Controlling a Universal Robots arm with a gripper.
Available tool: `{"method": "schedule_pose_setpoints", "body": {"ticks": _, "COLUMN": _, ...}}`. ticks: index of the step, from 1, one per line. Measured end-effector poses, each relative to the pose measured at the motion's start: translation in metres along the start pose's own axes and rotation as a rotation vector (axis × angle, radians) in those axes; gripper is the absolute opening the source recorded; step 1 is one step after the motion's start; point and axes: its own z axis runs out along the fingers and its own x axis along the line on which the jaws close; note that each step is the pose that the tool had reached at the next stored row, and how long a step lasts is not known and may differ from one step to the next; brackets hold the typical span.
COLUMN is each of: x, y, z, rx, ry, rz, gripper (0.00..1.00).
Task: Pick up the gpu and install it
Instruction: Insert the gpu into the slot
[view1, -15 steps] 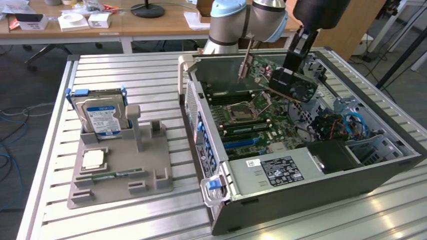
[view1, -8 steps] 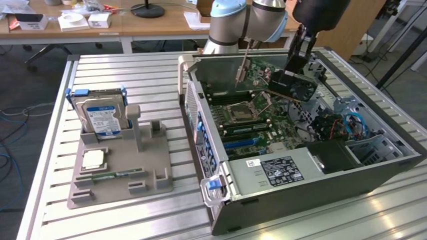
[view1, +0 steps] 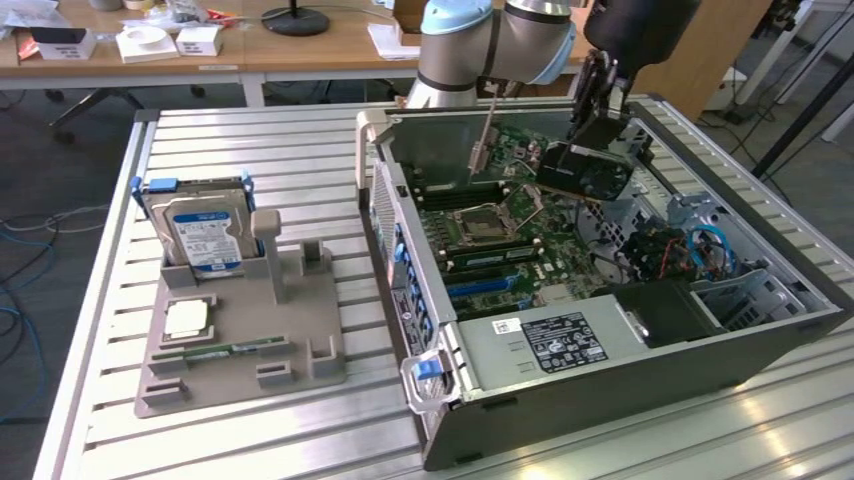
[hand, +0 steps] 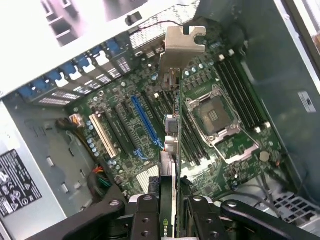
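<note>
The gpu (view1: 585, 172), a dark card, hangs edge-down inside the open computer case (view1: 641, 390), above the motherboard (view1: 514, 235). Its pale metal bracket strip (view1: 481, 140) points toward the case's rear wall. My gripper (view1: 591, 140) is shut on the card's top edge. In the wrist view the gpu (hand: 178, 125) is seen edge-on between my fingers (hand: 146, 212), with its bracket (hand: 183, 44) at the far end. The card hovers above the board just beside the long blue slot (hand: 146, 122), clear of the board.
On the exterior view's left, a grey holder (view1: 240, 350) carries a silver hard drive (view1: 200, 235), a square chip (view1: 187, 318) and a green memory stick (view1: 220, 351). A labelled power supply (view1: 561, 345) sits at the case front. Cables (view1: 694, 250) lie at the case's right.
</note>
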Motion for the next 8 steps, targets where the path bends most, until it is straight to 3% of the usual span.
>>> {"method": "schedule_pose_setpoints", "body": {"ticks": 8, "x": 0.0000, "y": -0.0001, "z": 0.0028, "rx": -0.0014, "ry": 0.0053, "rz": -0.145, "gripper": 0.26}}
